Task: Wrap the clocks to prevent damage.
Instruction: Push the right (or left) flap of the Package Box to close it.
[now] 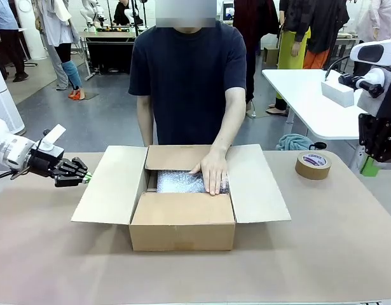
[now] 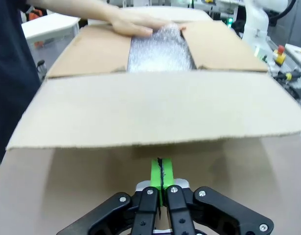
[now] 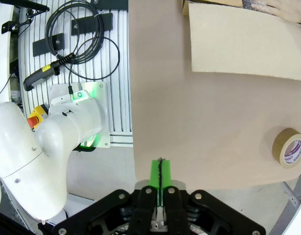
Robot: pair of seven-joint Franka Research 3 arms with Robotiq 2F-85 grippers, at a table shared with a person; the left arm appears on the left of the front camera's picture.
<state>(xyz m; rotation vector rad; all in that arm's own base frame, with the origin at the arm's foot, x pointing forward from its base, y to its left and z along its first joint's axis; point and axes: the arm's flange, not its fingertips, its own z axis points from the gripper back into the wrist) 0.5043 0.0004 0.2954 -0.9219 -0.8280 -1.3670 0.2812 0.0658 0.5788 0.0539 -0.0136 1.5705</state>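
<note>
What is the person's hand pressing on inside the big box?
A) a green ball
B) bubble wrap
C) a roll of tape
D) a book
B: the person's hand lies flat on the shiny bubble wrap inside the open cardboard box, while the roll of tape sits outside the box, off to one side.

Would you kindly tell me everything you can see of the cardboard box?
The cardboard box is plain brown, upright and open, its two side flaps spread outward. It sits in the middle of the table, before the person. Inside lies bubble wrap, with the person's hand resting on that wrap.
</note>
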